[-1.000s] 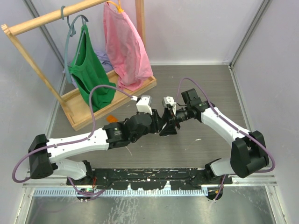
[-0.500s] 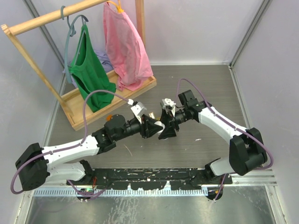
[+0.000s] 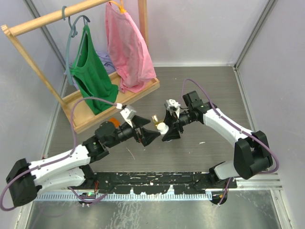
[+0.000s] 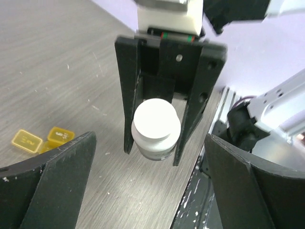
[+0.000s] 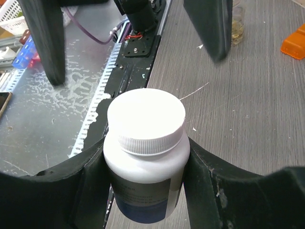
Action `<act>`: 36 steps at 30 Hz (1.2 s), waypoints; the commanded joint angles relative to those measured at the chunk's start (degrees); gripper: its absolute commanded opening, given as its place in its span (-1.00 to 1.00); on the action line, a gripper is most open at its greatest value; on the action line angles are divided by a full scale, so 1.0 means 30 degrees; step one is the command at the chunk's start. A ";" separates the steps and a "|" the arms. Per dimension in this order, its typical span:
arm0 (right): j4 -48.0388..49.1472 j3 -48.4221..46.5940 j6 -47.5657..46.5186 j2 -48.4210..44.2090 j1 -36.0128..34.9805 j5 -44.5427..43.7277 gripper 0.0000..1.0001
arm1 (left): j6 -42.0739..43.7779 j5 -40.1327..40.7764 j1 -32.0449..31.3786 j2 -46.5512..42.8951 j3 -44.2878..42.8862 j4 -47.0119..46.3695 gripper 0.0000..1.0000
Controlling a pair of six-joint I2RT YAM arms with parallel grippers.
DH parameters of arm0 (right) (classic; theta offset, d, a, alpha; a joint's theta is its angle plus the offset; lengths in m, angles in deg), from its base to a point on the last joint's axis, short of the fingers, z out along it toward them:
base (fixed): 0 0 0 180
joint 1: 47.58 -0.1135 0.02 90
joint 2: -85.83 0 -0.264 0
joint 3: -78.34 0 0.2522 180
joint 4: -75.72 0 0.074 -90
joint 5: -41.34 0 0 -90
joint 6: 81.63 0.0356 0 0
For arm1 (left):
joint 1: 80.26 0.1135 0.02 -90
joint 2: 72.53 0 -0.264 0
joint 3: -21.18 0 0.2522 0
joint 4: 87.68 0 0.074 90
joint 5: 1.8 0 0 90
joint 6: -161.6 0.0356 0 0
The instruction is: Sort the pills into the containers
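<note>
Pill box [image 4: 42, 139], yellow and two-celled, sits on the grey table [image 3: 209, 95], just on the far side of the white bottle [image 5: 145, 143]. Right gripper [image 3: 169, 128] has that bottle clamped between its fingers, white cap turned to the left. Left gripper [image 3: 146, 130] faces it from the left, jaws spread wide, gripping nothing.

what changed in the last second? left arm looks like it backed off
The left gripper, closed on the cap of the white bottle a second ago, has opened, let go and pulled back to the left, its arm swinging left with it. Unchanged: the right gripper holds the white bottle in the same spot, cap on.
</note>
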 commanded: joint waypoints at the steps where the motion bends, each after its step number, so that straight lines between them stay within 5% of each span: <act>1: -0.0514 -0.0932 -0.0991 -0.0351 0.0027 0.0024 -0.98 | -0.1365 0.2198 0.0054 -0.2941 -0.0066 0.1430 0.96; 7: -0.0622 -0.1000 -0.1246 -0.0361 0.0016 -0.0484 -0.98 | -0.5173 0.4224 0.0047 -0.4890 -0.0560 0.3430 0.98; 12: -0.0630 -0.1036 -0.1253 -0.0244 0.0026 -0.0765 -0.98 | -0.8038 0.6732 -0.0367 -0.3602 -0.2590 0.6895 0.58; 19: -0.0630 -0.1071 -0.1247 -0.0110 0.0031 -0.1051 -0.98 | -0.9575 1.4536 -0.4226 0.0420 -0.7103 1.2500 0.59; 36: -0.0630 -0.1130 -0.1183 -0.0072 0.0017 -0.1127 -0.98 | -1.2859 1.5133 -0.4833 0.4494 -1.0237 1.3950 0.30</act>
